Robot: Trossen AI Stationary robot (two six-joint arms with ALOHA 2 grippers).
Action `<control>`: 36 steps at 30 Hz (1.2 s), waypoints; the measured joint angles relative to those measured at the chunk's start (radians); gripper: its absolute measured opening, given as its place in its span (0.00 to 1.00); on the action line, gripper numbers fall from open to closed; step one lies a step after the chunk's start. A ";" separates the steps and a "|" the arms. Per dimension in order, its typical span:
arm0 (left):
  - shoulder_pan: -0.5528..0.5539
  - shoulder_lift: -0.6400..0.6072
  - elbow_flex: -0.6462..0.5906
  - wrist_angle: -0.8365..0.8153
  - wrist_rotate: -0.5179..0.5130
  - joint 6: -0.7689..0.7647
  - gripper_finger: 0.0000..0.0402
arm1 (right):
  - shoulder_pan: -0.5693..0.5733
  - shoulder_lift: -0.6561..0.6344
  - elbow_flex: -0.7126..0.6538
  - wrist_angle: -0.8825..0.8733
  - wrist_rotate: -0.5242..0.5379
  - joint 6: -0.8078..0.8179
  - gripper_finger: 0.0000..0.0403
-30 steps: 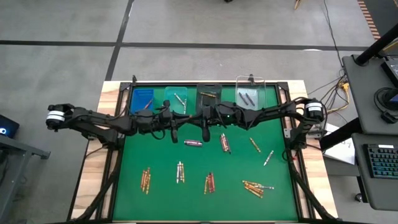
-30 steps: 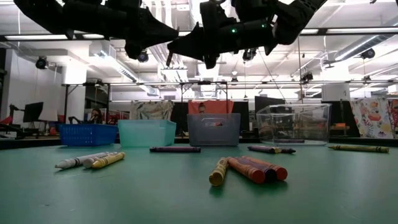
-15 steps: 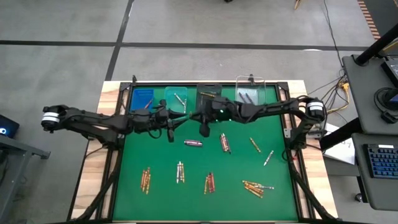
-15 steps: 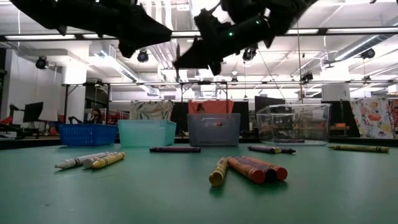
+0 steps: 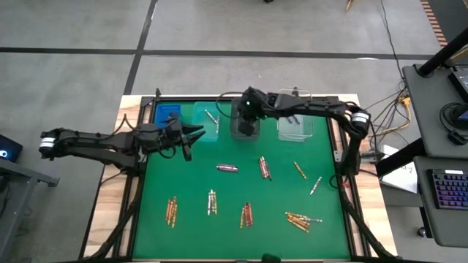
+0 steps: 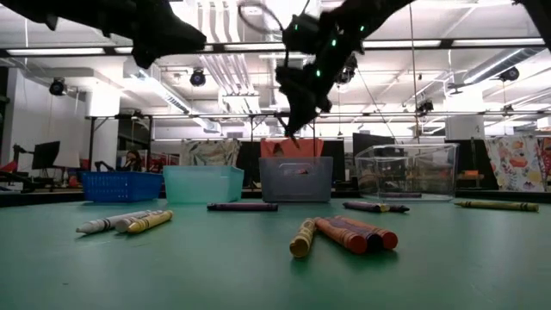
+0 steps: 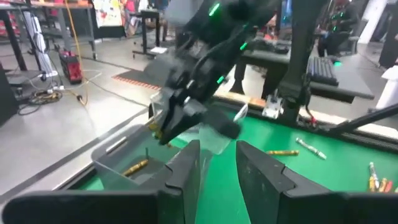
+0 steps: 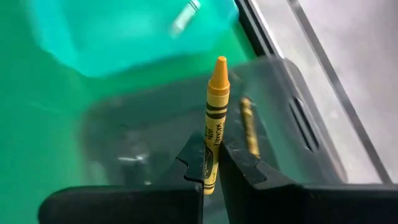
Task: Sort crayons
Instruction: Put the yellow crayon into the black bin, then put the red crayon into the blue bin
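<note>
- I use the grey bin (image 5: 244, 119) at the far edge of the green worktop (image 5: 190, 183) as my landmark.
- My right pincer (image 8: 211, 163) is directly over the grey bin, clenched on a gold-orange crayon (image 8: 214, 118) that sticks out past the fingertips (image 8: 194, 163), tip pointing away from the wrist.
- In the right wrist view, a second gold crayon (image 8: 249, 127) already lies on the floor of the grey bin, under the held one.
- My left pincer (image 7: 217, 168) is off to the left of the grey bin, over the worktop in front of the teal bin (image 5: 208, 117); its fingers (image 7: 186, 171) stand apart with nothing between them, released.
- The teal bin sits just beside the grey bin on its left and has a pale crayon (image 5: 211, 117) in it; the blue bin (image 5: 167, 115) is further left again.
- The clear bin (image 5: 295, 115) stands just beside the grey bin on its right.
- Loose crayons lie on the worktop nearer me than the grey bin: a purple crayon (image 5: 227, 168) almost straight in front of it and a small pair (image 5: 264, 168) just right of that.
- Further from the grey bin, along the near side, are four small clusters: one (image 5: 171, 210) to the left, one (image 5: 211, 202) and another (image 5: 246, 214) roughly in line with the bin, and one (image 5: 301, 220) to the right.
- Two single crayons (image 5: 299, 170) (image 5: 315, 185) lie to the right, in front of the clear bin.
</note>
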 joint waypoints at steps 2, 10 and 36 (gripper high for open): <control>0.000 -0.023 0.000 -0.021 0.000 0.000 0.21 | -0.033 0.028 0.006 -0.005 0.000 -0.025 0.04; 0.000 -0.044 0.000 -0.039 -0.001 0.000 0.21 | -0.111 0.120 0.015 -0.004 0.000 -0.058 0.05; -0.002 0.035 0.000 -0.215 0.049 -0.208 0.21 | -0.023 -0.006 0.016 -0.017 -0.008 0.092 0.23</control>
